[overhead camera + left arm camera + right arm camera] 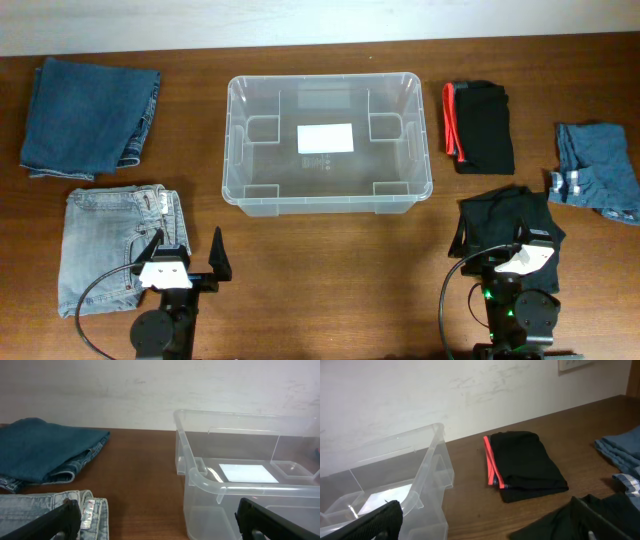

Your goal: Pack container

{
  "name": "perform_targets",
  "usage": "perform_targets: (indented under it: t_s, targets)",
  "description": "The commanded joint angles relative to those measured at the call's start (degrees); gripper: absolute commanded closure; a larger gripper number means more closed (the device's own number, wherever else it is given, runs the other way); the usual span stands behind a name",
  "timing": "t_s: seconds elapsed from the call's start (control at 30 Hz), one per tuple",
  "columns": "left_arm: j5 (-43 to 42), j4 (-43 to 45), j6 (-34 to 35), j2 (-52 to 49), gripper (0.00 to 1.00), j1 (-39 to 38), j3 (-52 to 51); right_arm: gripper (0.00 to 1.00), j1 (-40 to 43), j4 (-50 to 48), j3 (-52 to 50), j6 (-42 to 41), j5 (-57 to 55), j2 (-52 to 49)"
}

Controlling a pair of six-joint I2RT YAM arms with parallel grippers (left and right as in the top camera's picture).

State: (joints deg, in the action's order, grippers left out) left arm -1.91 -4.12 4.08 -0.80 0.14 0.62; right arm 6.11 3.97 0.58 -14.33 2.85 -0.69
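Note:
The container [232, 150] is a clear plastic bin standing empty at mid-table, with a white label on its base. Its rim shows in the left wrist view [200, 477] and in the right wrist view [427, 460]. My left gripper [187, 252] hovers open near the front edge, beside folded light-blue jeans [110, 245]; nothing sits between its fingers [160, 527]. My right gripper [497, 245] stands open over the near edge of a crumpled black garment [505, 215], holding nothing [487, 527].
Folded dark-blue jeans [90, 115] lie at the back left. A folded black garment with a red stripe [480, 125] lies right of the bin, and blue denim shorts [597, 170] sit at the far right. A white wall runs behind the table.

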Motion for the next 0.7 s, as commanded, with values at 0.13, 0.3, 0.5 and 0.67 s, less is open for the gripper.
perform_targets:
  t_s: [0.13, 0.3, 0.5, 0.67]
  targets:
    - [0.22, -0.48, -0.48, 0.39, 0.01, 0.24, -0.11, 0.01, -0.48, 0.35, -0.26, 0.57, -0.33, 0.48]
    - [0.22, -0.48, -0.48, 0.39, 0.01, 0.24, -0.11, 0.02, -0.48, 0.35, -0.26, 0.57, -0.33, 0.48]
    - [0.22, -0.48, -0.48, 0.39, 0.01, 0.24, -0.11, 0.02, -0.48, 0.35, -0.26, 0.57, -0.33, 0.48]
    - [0.22, -0.48, -0.48, 0.39, 0.01, 0.24, -0.11, 0.02, -0.48, 0.35, -0.26, 0.57, -0.33, 0.48]
